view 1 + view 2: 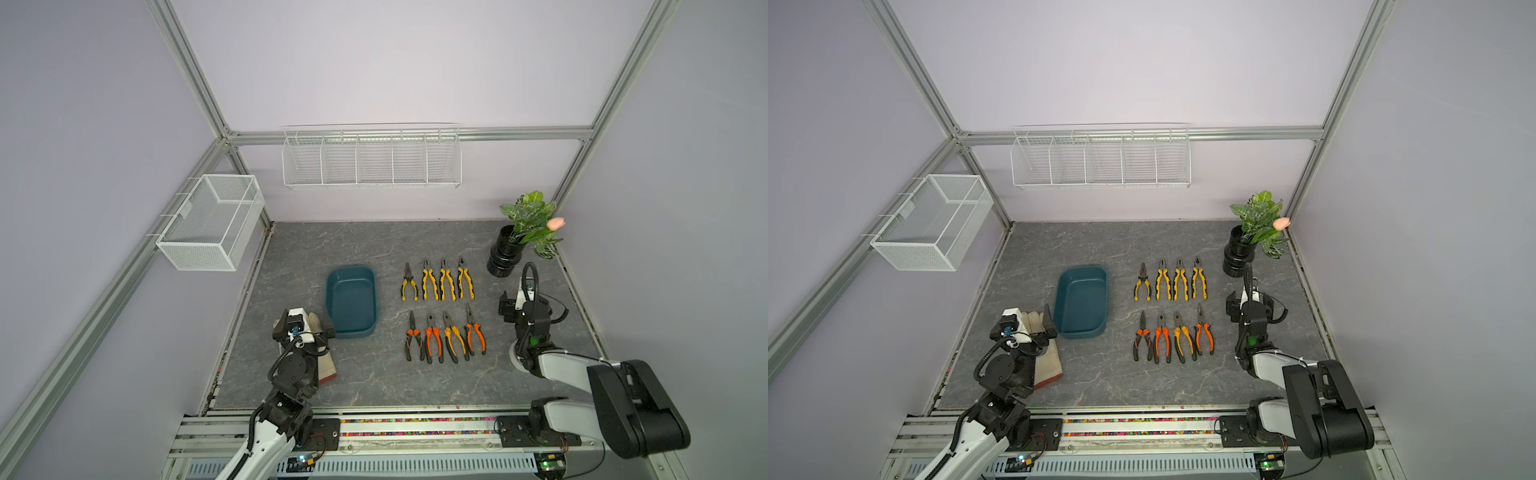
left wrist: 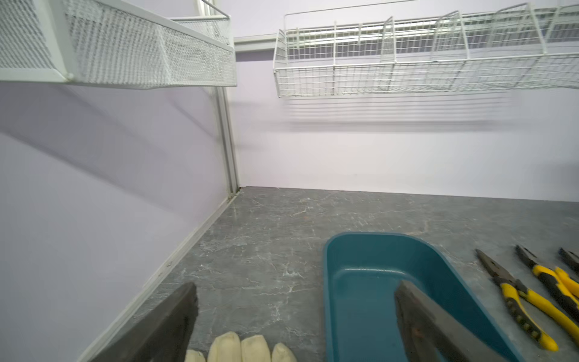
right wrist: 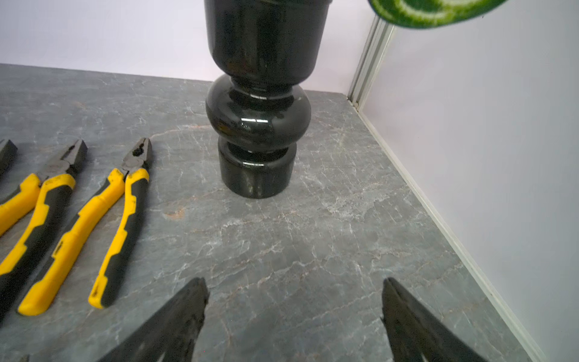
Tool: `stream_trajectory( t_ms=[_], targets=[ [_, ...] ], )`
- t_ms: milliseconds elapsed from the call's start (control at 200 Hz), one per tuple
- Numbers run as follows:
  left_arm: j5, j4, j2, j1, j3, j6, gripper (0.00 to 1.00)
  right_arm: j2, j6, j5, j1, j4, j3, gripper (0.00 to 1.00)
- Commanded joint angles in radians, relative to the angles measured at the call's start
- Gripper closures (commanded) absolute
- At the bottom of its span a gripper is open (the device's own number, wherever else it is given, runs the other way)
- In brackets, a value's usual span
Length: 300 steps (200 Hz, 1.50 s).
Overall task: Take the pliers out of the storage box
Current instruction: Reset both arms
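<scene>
Storage box (image 1: 351, 301) empty; eight pliers (image 1: 442, 309) lie on the worktop (image 1: 374, 374) right of it (two rows). Left claw (image 1: 304, 326) and right claw (image 3: 294, 282) gape, empty. Risk: the left, at the box's corner, shunts it.

Table (image 1: 374, 386): grey marble-look surface, matt, veined.
Storage box (image 1: 351, 303): smooth teal plastic, faint sheen.
Vase (image 3: 258, 125): glossy black, sharp highlights.
Pliers (image 3: 119, 225): dull dark metal jaws, matt yellow-and-black or orange-and-black grips.
Glove (image 2: 239, 348): cream cloth.
</scene>
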Motion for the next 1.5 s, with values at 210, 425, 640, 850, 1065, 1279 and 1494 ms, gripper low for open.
stream_trajectory(
  t_ms=[210, 425, 640, 850, 1065, 1279, 1494],
  targets=[
    [0.196, 0.307, 0.424, 0.167, 0.005, 0.003, 0.01, 0.192, -0.036, -0.074, -0.032, 0.205, 0.040, 0.11],
    [0.255, 0.431, 0.696, 0.220, 0.081, -0.020, 0.01, 0.184, -0.016, -0.104, -0.055, 0.101, 0.088, 0.11],
    [0.368, 0.506, 0.842, 0.293, 0.141, -0.054, 0.01, 0.176, 0.010, -0.136, -0.078, 0.037, 0.113, 0.11],
    [0.429, 0.660, 0.992, 0.354, 0.139, -0.064, 0.01, 0.176, -0.007, -0.170, -0.079, 0.054, 0.105, 0.09],
    [0.438, 0.882, 1.237, 0.383, 0.170, -0.078, 0.01, 0.177, -0.005, -0.166, -0.078, 0.050, 0.106, 0.11],
    [0.571, 0.382, 1.159, 0.453, 0.395, -0.111, 0.01, 0.178, -0.001, -0.162, -0.081, 0.026, 0.121, 0.11],
    [0.580, 0.351, 1.159, 0.454, 0.414, -0.108, 0.01, 0.177, 0.000, -0.166, -0.082, 0.023, 0.121, 0.11]
  ],
)
